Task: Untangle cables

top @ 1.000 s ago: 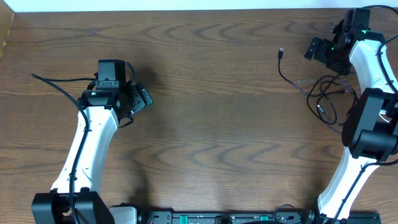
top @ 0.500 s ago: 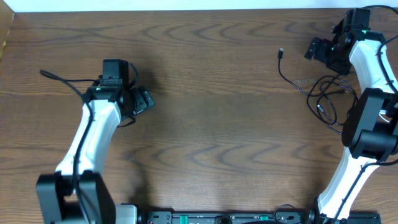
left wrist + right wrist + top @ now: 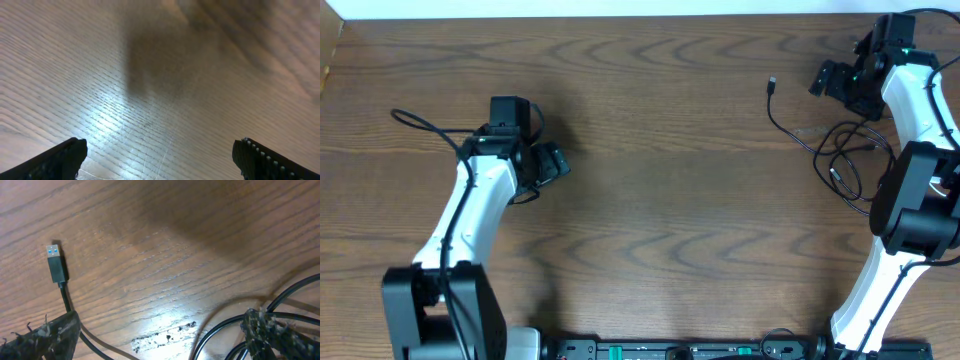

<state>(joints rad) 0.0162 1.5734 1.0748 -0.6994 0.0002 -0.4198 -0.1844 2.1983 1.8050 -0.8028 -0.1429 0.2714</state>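
Loops of the black cable [image 3: 65, 299] lie crossed over one another by the worktop's [image 3: 670, 200] right edge, so the untangling looks barely begun. Farther in, the left jaws stand spread and empty over bare wood. Farthest, its USB plug [image 3: 56, 262] lies free by the spread, empty right jaws.
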